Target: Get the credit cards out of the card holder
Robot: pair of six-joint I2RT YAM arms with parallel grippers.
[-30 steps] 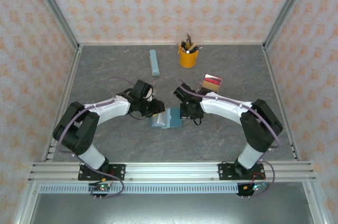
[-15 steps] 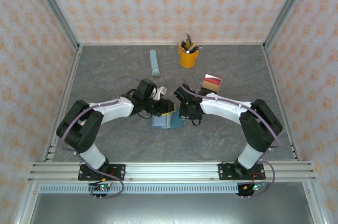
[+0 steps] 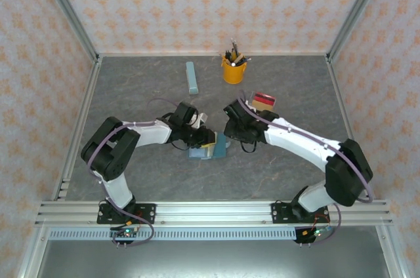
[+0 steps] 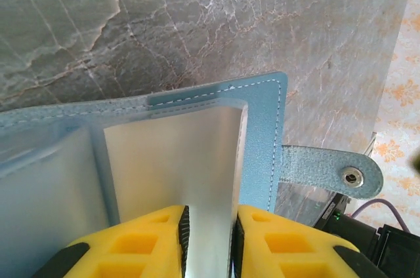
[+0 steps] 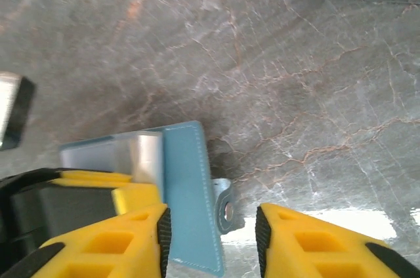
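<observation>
At table centre, top view: small teal-blue folding card holder lies open on the grey marbled table top, between the two arms.

Left gripper sits at the holder's 11 o'clock edge. In the left wrist view the yellow fingers of this gripper are drawn narrow, still part open around a pale translucent pocket leaf of the card holder. White stitching runs along the cover rim. The strap tab with a metal snap stud sticks out at 3 o'clock.

Right gripper is at the holder's 1 o'clock corner. In the right wrist view this gripper stands wide, and the teal cover flap of the card holder lies on the table below, with both fingers apart from it.

Credit cards, red and tan-brown thin rectangles, lie at 1 o'clock from the holder, well apart from it. Any print on them is too small to read.

Round yellow pen cup stands at 12 o'clock, far side. Long pale blue-grey bar lies at 11 o'clock.
</observation>
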